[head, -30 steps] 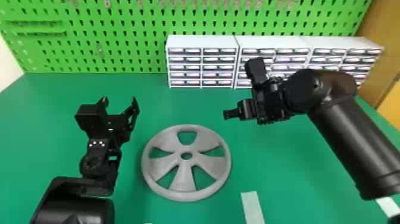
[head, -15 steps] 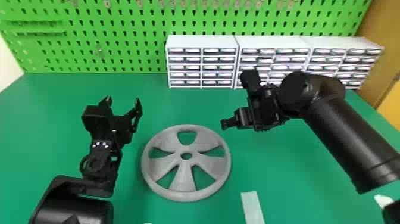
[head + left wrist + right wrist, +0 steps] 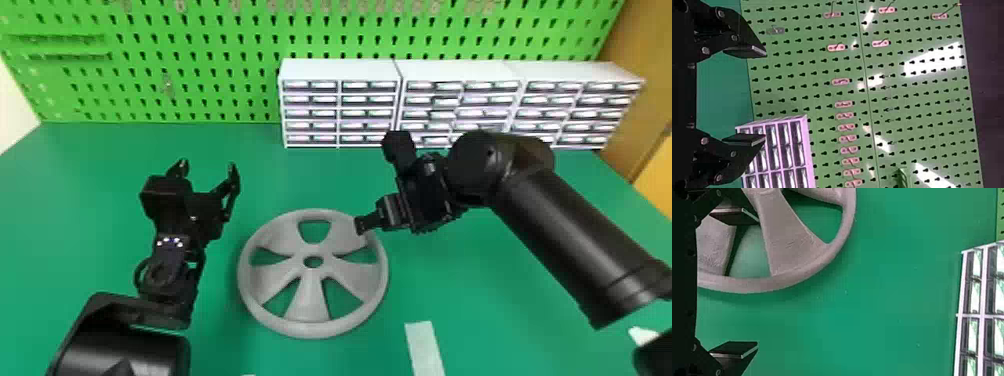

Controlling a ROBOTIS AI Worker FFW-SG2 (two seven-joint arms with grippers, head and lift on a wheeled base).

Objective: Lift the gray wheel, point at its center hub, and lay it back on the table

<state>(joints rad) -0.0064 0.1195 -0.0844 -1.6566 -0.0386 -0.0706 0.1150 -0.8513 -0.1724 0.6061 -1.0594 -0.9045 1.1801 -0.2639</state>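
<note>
Gray wheel point(image 3: 307, 300) lies partly beneath the right pincer point(image 3: 360, 226), wide open and empty; the left pincer point(image 3: 207, 167) gapes likewise.

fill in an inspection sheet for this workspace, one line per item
surface: green tabletop, looks flat
job's things: gray wheel lying flat, center hub facing up
clutter: white strip flat on the tabletop, nearer the robot than the wheel and to the right
grippers: left gripper open, holding nothing, left of the wheel; right gripper open at the wheel's right side, one finger over the wheel, contact cannot be told
cables: nothing seen on the tabletop
surroundings: white drawer cabinets at the back, green pegboard behind them
</note>
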